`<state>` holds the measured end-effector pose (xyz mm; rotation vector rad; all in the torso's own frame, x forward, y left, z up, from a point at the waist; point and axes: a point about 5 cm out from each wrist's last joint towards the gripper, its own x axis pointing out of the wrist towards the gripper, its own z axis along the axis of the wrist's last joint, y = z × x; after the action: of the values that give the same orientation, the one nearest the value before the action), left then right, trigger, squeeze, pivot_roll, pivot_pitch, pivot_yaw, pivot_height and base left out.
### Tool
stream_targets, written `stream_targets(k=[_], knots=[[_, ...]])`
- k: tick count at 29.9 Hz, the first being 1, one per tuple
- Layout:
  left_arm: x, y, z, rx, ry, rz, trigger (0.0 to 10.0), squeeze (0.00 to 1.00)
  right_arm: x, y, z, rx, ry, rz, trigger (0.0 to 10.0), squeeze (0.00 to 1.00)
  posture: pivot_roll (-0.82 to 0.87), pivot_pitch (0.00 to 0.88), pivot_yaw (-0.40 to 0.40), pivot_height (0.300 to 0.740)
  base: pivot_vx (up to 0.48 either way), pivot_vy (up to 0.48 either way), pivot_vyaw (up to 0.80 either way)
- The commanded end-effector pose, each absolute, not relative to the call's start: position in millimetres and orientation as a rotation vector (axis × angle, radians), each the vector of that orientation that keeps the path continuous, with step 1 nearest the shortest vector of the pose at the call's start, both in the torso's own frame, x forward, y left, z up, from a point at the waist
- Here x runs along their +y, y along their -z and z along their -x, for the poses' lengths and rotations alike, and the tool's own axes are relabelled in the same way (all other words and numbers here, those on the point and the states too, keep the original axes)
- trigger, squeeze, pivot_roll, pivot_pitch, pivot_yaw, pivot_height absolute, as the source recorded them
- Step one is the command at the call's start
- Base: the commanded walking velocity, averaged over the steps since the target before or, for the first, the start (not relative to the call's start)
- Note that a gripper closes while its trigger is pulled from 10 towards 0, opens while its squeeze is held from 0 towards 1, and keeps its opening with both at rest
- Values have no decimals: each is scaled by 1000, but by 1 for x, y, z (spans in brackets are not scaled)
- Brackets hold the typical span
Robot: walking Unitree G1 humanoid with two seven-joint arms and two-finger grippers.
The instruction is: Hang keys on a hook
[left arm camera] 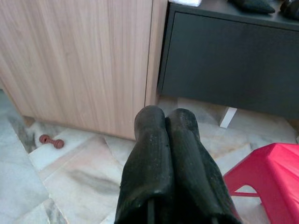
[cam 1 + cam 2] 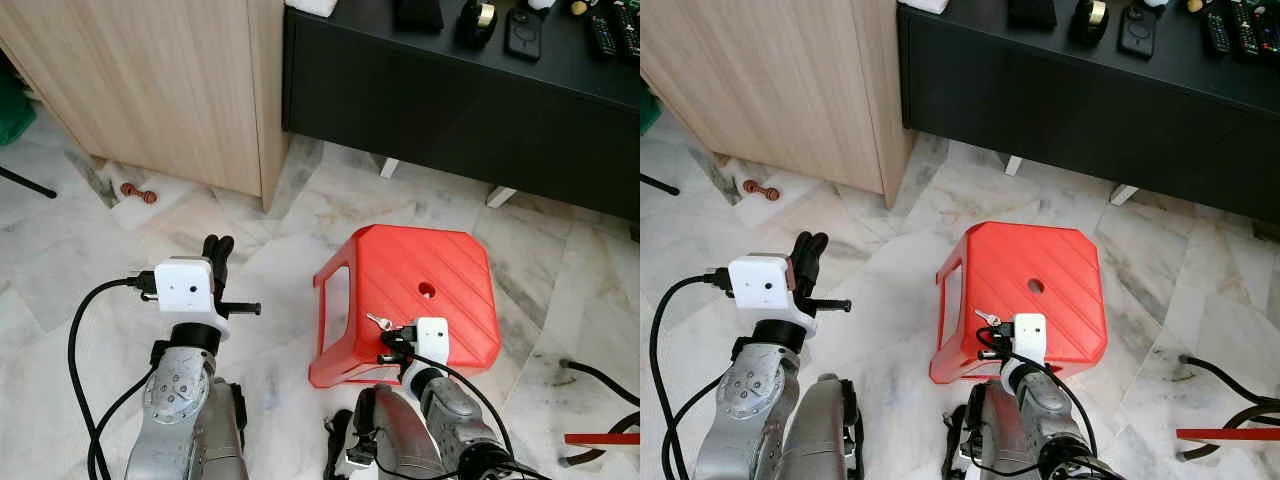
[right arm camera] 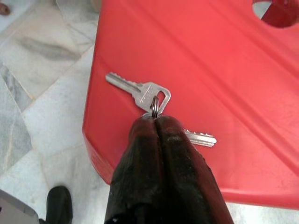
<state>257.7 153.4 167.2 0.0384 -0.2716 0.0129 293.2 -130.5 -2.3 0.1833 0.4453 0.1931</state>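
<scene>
Silver keys on a small ring lie at the near left corner of a red plastic stool. My right gripper is shut on the keys' ring, with one key pointing away and a second key sticking out beside the fingers. The same keys show as a small glint just ahead of the right wrist. My left gripper is shut on nothing and is held up over the marble floor to the left of the stool, facing a wooden cabinet.
A black low cabinet with a phone and remotes on top stands behind the stool. A small red dumbbell-shaped object lies on the floor by the wooden cabinet. Black furniture legs stand on the floor at the right.
</scene>
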Motion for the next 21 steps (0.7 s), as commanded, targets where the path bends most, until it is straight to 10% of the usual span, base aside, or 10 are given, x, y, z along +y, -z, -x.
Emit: stream_targets(k=[1,11,12,13,15,16,18,19,21], knots=[[152,-160,-257,-251,-12,-33,10000,0,-136,12,-283,475,-162,-200,0,0,214,373,-184,647,0,0,0],[155,-153,-264,-234,-5,-44,10000,0,-137,19,-269,443,-157,-209,0,0,207,339,-168,647,0,0,0],[155,-153,-264,-234,-4,-46,10000,0,-137,20,-268,447,-158,-201,1216,0,210,341,-166,647,0,0,0],[156,-154,-265,-235,-3,-50,10000,0,-137,20,-268,451,-153,-199,10000,0,212,342,-165,647,0,0,0],[156,-154,-264,-237,-1,-52,10000,0,-137,20,-269,451,-150,-208,10000,0,215,344,-162,647,0,0,0],[156,-155,-264,-238,-1,-53,10000,0,-137,19,-271,450,-150,-210,10000,573,215,346,-162,647,0,0,0],[156,-155,-264,-239,-1,-54,10000,0,-137,18,-272,448,-150,-210,10000,573,215,347,-163,647,0,0,0],[156,-155,-263,-240,-1,-54,10000,0,-137,15,-275,444,-157,-212,10000,1000,215,351,-163,647,0,0,0],[157,-155,-264,-244,0,-56,10000,0,-135,8,-284,426,-175,-217,10000,1000,218,356,-164,647,0,0,0]])
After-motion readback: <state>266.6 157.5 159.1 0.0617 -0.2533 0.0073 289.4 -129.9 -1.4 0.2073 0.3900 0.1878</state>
